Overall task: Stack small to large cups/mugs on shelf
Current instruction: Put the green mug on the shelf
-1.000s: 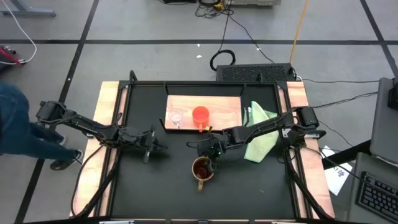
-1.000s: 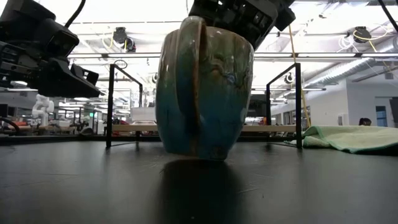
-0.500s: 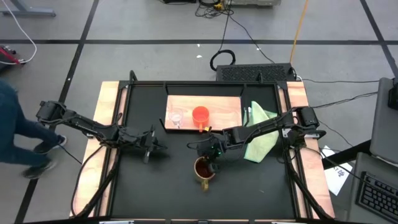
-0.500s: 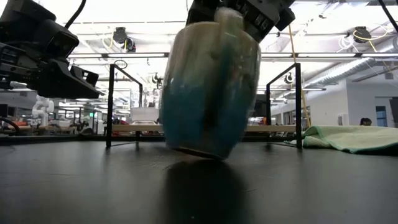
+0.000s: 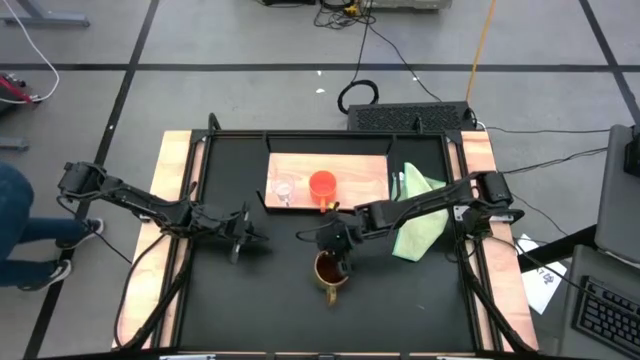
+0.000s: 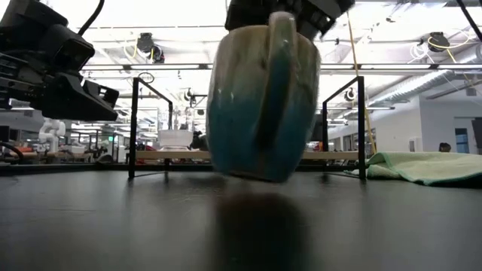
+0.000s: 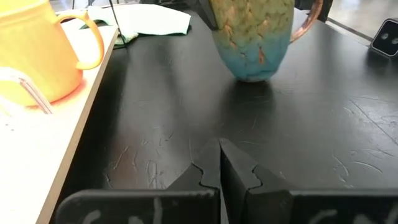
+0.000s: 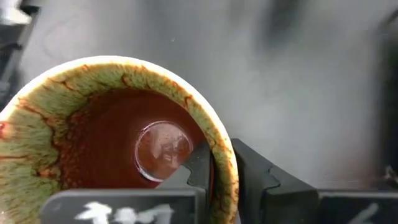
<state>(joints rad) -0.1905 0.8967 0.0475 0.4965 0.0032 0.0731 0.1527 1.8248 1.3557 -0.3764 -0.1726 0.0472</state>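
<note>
Black tabletop [image 5: 260,290] lies bare around the glossy brown mug [image 5: 327,270], three cups in all.
Right gripper [image 5: 333,243] pinches its rim; left gripper [image 5: 246,233] is closed, empty; orange cup [image 5: 322,186] and tiny clear glass cup [image 5: 284,189] stand on the light-wood shelf [image 5: 360,170].

Black tabletop [image 5: 270,300] open across lower frame. Glossy brown-and-teal mug [image 5: 327,270] blocks centre; light-wood shelf board [image 5: 350,168] runs behind it, pale green cloth [image 5: 420,215] lies at right.

The right gripper [image 5: 335,250], pinching the brown mug's [image 6: 263,102] rim, is raising it off the worktop [image 6: 113,226]; the mug is turning, handle now facing the low camera.
</note>
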